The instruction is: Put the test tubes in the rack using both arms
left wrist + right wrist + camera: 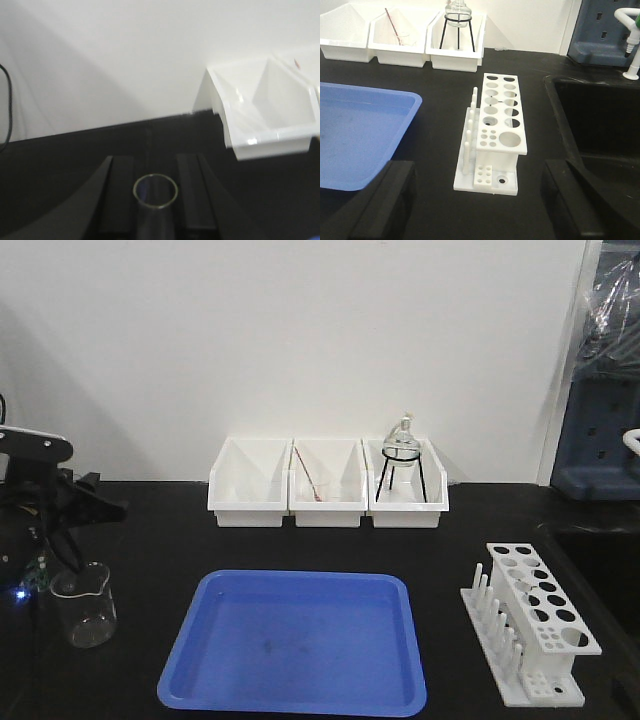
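Only one glass tube shows, and the left claw has it

Up close, the glass tube [155, 210] is thin and see-through, with a round open top. It stands between the two dark fingers [117, 200] of the left claw [155, 167]. They press on it from both sides, so the claw is closed around it. The tube's lower end runs off the bottom of the wrist picture, so I cannot see its tip. From the front, the left arm [40, 500] sits at the far left near a glass cup [85, 605]. The tube is too thin to pick out there.

The rack [497, 130] is white, with two rows of round holes on top and a row of pegs along one side. It stands on the black table [440, 100], between the blue tray [355, 135] and the black sink [565, 115]. Something glints among the holes in the front view, but I cannot tell what it is. The right claw [479, 167] is spread wide and holds nothing, with the rack right ahead of it. Only its fingertips show.
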You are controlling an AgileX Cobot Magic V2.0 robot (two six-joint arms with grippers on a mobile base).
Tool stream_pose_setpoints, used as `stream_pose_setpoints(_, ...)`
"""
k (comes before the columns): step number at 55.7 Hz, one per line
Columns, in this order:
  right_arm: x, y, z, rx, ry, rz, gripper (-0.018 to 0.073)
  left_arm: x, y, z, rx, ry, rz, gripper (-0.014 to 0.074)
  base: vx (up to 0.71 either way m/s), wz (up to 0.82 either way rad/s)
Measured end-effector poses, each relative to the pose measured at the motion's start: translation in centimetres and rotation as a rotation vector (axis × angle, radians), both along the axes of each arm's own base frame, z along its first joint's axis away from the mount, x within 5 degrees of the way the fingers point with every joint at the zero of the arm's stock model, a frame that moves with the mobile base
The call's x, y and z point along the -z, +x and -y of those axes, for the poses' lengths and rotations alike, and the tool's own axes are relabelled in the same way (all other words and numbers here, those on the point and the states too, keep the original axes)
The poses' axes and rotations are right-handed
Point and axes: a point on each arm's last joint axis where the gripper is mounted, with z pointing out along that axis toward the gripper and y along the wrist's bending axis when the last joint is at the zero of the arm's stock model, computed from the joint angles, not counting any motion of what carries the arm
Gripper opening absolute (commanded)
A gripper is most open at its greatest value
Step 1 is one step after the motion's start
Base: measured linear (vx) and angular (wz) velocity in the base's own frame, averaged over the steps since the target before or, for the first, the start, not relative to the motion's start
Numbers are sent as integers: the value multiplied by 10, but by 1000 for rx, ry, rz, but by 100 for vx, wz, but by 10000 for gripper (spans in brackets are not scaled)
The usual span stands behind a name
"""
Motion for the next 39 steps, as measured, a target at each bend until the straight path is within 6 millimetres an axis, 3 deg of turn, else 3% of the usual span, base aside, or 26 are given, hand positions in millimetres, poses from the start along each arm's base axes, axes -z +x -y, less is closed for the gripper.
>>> stream_pose_setpoints(11,-3,1,-1,-11,-1,39,572,-41,-19,-5,-70,-294,81,-7,0,0)
stream_pose_setpoints(20,-9,6,0,-2,-2,20,561,-51,-31,-1,-57,-492,12,-7,0,0)
stream_pose_setpoints(31,-22,37,4,61,-24,-278,561,-41,-38,34,41,-548,-169,-7,0,0)
stream_pose_setpoints(39,-36,72,-15,-80,-56,-383,561,-39,-45,71,134,-541,-222,-7,0,0)
